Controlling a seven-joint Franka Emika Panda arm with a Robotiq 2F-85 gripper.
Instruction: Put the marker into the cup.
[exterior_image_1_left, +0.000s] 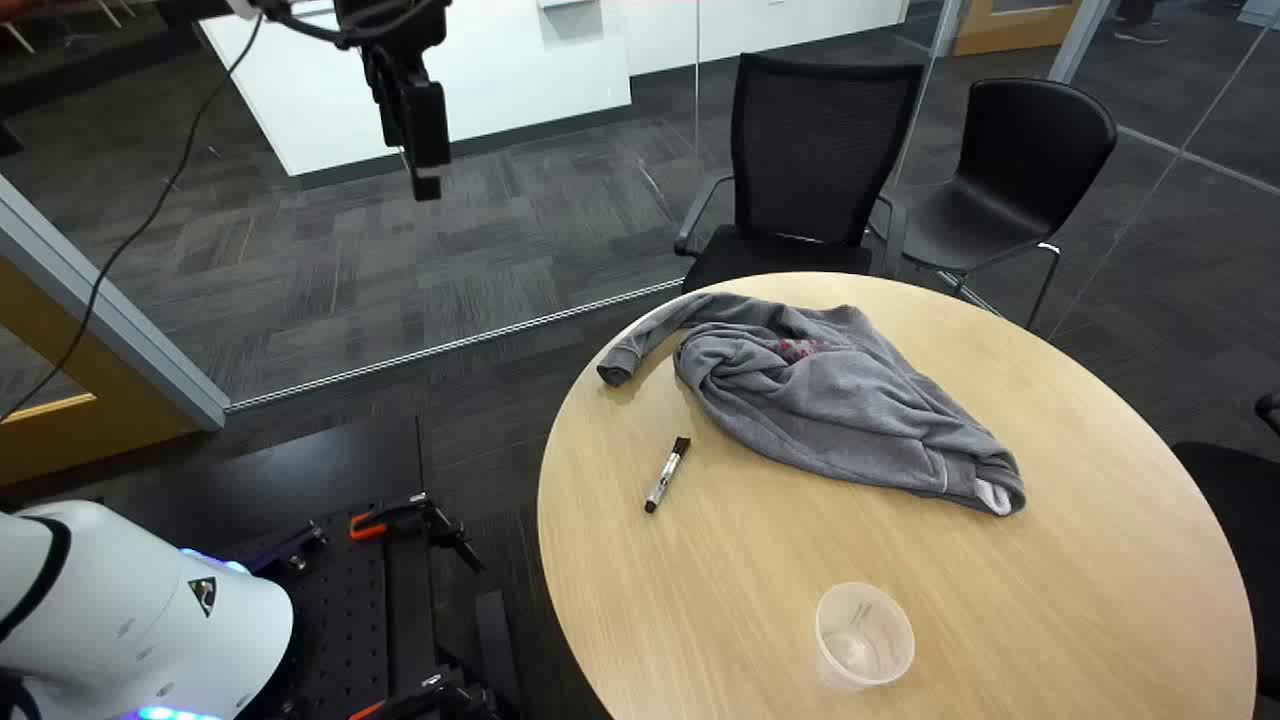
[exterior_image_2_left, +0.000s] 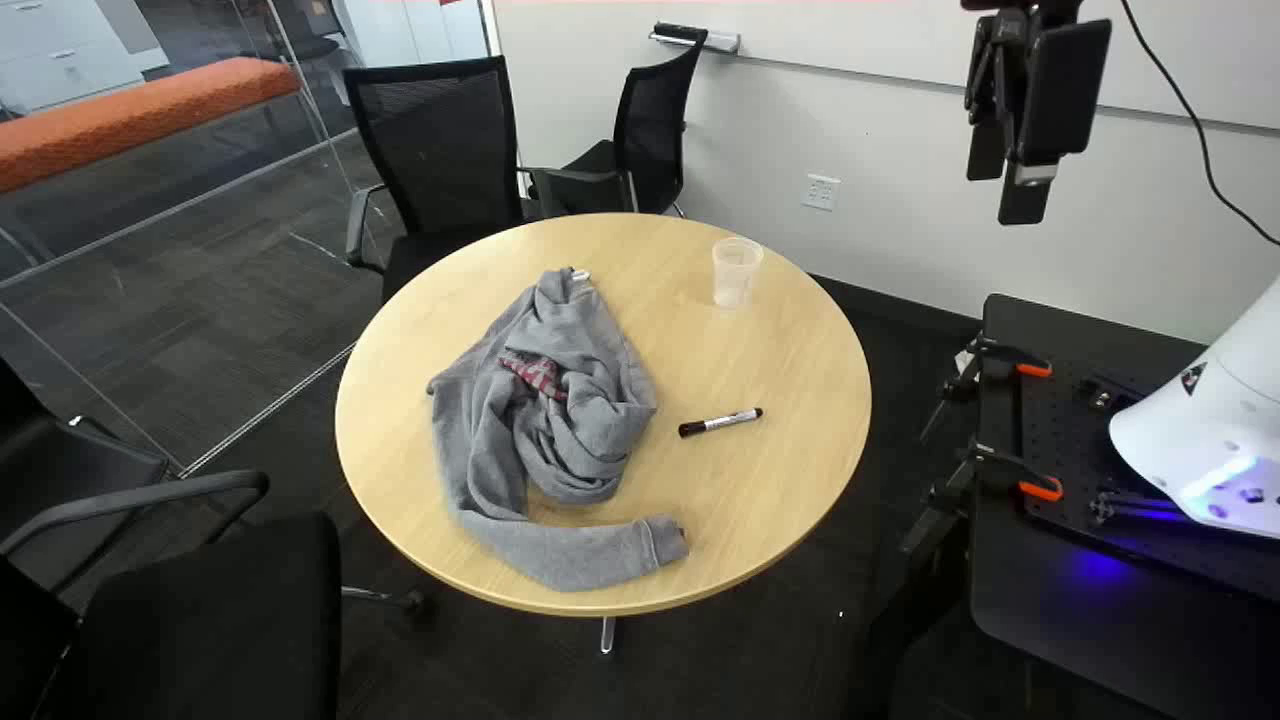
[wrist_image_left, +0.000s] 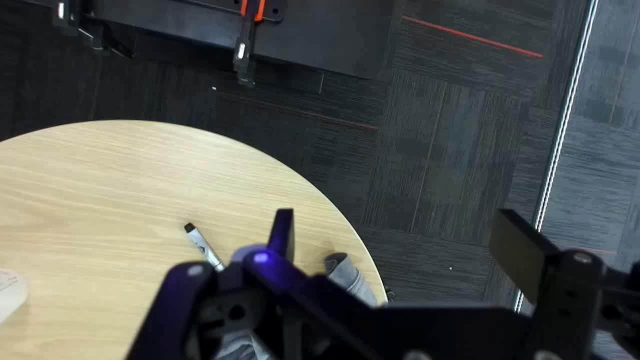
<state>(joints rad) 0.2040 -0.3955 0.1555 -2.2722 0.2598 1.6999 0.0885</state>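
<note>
- Robotiq gripper (wrist_image_left: 397, 240) is hanging high in both exterior views; its fingers (wrist_image_left: 519, 260) are standing wide apart, as the wrist view is showing.
- Far left in an exterior view, the white robot base (exterior_image_1_left: 150, 620) is sitting on a black stand (exterior_image_1_left: 320, 460).
- Next, a black clamp (exterior_image_1_left: 405, 512) with an orange part is sitting at the stand's edge.
- Marker (exterior_image_1_left: 668, 475) is lying on the round wooden table (exterior_image_1_left: 1100, 540), dark at both ends and pale along its barrel.
- Just to the marker's right, the grey garment (exterior_image_1_left: 830, 400) is lying crumpled, near it but apart; one sleeve (exterior_image_1_left: 650, 338) is reaching out leftward and a red patch (exterior_image_1_left: 798, 347) is showing.
- Beyond the table, a mesh chair (exterior_image_1_left: 825, 150) is standing.
- Cup (exterior_image_1_left: 863, 640), clear and upright, is standing on the table well apart from the marker, nearer the camera.
- Beside the mesh chair, on its right, a smooth black chair (exterior_image_1_left: 1035, 150) is standing.
</note>
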